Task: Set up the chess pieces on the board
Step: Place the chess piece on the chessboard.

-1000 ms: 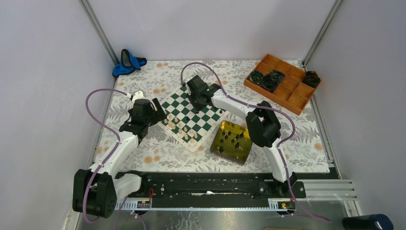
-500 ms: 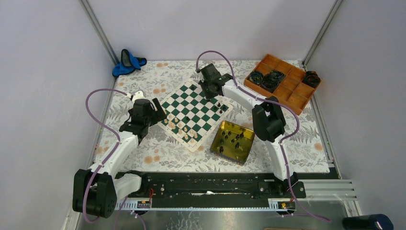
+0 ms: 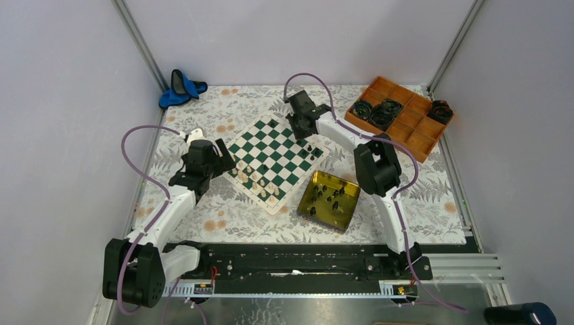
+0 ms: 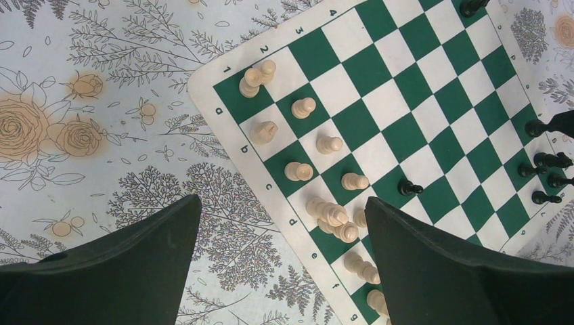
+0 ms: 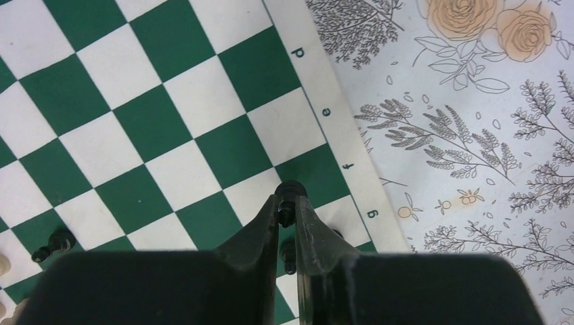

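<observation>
The green-and-white board (image 3: 265, 150) lies diagonally mid-table. Cream-white pieces (image 4: 330, 214) stand along its near-left side, and a few black pieces (image 4: 549, 162) stand at its right corner. My right gripper (image 5: 287, 206) is shut on a small black piece (image 5: 290, 192), held over the board's far-right edge by the letter f. In the top view it (image 3: 303, 130) is at the board's far right side. Another black piece (image 5: 51, 245) stands on the board to its left. My left gripper (image 4: 282, 201) is open and empty above the board's near-left edge (image 3: 220, 162).
A yellow-gold tin tray (image 3: 345, 215) holding several black pieces sits right of the board, near me. An orange compartment tray (image 3: 405, 132) with black coiled items is at the far right. A blue object (image 3: 179, 88) lies at the far left corner.
My right gripper has moved from the board's middle to its far-right edge, shut on the black piece. The left arm has not moved.
</observation>
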Available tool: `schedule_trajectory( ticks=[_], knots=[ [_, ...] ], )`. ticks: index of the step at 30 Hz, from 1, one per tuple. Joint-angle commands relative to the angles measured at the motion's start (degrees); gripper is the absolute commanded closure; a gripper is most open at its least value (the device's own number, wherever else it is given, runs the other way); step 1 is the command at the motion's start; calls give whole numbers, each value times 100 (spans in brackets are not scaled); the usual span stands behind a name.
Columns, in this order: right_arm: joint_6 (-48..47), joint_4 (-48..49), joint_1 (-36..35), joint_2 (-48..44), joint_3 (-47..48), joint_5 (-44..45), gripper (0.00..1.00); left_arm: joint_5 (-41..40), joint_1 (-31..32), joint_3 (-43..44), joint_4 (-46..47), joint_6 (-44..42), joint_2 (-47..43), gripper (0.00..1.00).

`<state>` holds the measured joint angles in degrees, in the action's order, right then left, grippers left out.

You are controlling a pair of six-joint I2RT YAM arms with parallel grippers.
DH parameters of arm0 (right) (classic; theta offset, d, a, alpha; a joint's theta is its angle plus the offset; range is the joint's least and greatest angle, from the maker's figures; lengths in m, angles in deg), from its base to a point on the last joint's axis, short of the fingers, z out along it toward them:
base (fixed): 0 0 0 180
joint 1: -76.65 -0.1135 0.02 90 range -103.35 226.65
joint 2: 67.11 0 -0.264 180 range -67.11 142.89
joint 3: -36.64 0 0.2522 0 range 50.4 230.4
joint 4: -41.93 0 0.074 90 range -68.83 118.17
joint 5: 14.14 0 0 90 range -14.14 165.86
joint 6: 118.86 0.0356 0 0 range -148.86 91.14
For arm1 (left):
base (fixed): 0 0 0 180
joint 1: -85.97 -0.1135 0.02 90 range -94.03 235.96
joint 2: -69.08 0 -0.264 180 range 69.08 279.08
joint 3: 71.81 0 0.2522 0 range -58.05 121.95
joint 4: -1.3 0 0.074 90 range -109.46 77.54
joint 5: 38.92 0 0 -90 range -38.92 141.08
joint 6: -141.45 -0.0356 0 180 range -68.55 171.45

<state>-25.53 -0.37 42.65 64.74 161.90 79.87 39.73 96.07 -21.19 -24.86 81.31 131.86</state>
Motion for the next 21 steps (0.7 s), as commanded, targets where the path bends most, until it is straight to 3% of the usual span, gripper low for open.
schedule_trajectory(
  ticks=[1, 21],
  knots=[
    [73, 201, 106, 32, 179, 72, 89, -5, 35, -3, 270, -69, 66, 1],
    [150, 262, 214, 158, 19, -7, 90, -10, 34, 32, 273, -123, 181, 1]
  ],
)
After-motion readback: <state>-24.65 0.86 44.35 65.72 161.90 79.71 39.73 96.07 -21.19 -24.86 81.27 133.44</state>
